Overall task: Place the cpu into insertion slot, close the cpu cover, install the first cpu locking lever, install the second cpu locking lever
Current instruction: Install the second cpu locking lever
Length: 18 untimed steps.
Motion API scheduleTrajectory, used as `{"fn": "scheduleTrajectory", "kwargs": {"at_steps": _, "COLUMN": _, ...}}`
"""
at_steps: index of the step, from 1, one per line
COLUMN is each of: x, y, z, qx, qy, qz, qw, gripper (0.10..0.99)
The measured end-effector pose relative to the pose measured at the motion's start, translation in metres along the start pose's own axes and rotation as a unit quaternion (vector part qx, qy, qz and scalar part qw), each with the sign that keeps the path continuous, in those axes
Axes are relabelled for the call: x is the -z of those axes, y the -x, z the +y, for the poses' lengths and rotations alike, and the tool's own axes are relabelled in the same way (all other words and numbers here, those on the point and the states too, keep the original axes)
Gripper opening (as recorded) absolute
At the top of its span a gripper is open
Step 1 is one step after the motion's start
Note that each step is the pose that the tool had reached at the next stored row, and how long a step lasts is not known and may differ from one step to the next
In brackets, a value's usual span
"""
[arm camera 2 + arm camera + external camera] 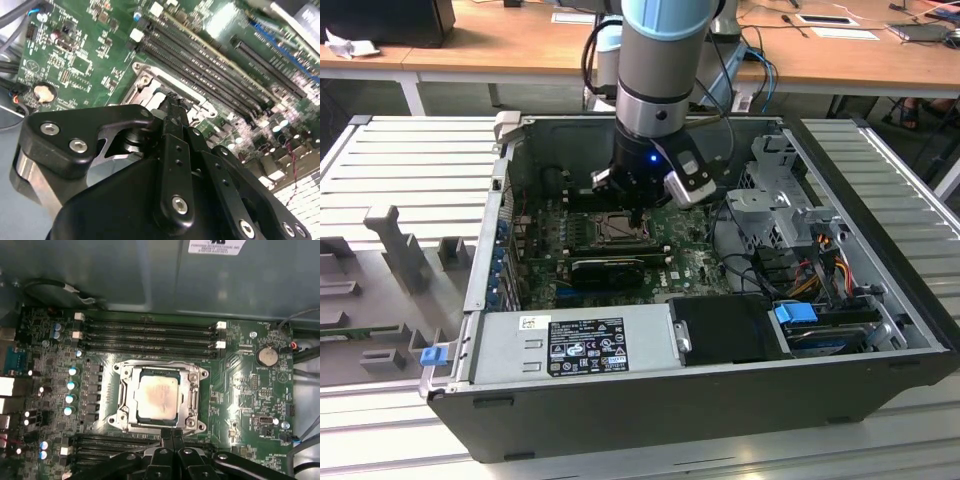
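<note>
In the first wrist view your gripper [172, 435] sits nearest the lens, its black fingers [167, 440] pressed together with nothing between them, the tips right at the near edge of the slot [195, 371]. The second wrist view shows the same: the fingers [172, 145] meet in one narrow point that comes down on the slot's silvery rim [150, 82].

Just beyond the tips lies the cpu [157, 397], flat in the slot, its pale face square to the frame. The cover [129, 400] lies down around it, the chip showing through its window. Whether the levers are latched you cannot tell.

Past the slot run long black memory slots [150, 337], and another bank lies on the near side, by the fingers. A round coin cell [266, 356] sits off to one side on the green board [235, 400], with a row of small capacitors [71, 385] on the other side.

In the exterior view the arm [660, 70] reaches straight down into the open case [650, 400], the gripper [638, 210] over the slot [615, 228]. The power supply [570, 345] fills the case's near edge. The case lies on a ribbed metal surface [410, 150], and a wooden desk [520, 40] stands behind.
</note>
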<state>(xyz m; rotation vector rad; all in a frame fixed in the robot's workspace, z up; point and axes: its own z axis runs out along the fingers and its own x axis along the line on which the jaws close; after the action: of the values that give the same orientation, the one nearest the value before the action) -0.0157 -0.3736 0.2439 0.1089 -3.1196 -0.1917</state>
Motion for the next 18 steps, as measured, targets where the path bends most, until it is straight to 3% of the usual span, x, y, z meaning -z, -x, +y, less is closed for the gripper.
{"fn": "scheduleTrajectory", "kwargs": {"at_steps": 4, "x": -0.0026, "y": -0.0054, "z": -0.0058, "qx": 0.004, "qy": 0.0037, "qz": -0.0002, "qw": 1.0, "gripper": 0.106}}
{"fn": "scheduleTrajectory", "kwargs": {"at_steps": 6, "x": -0.0046, "y": -0.0138, "z": -0.0065, "qx": 0.005, "qy": 0.0071, "qz": -0.0005, "qw": 1.0, "gripper": 0.106}}
{"fn": "scheduleTrajectory", "kwargs": {"at_steps": 12, "x": -0.0116, "y": -0.0346, "z": -0.0066, "qx": 0.007, "qy": 0.0105, "qz": -0.0006, "qw": 0.9999, "gripper": 0.106}}
{"fn": "scheduleTrajectory", "kwargs": {"at_steps": 18, "x": -0.0227, "y": -0.0417, "z": -0.0075, "qx": 0.009, "qy": 0.0133, "qz": -0.0005, "qw": 0.9999, "gripper": 0.106}}
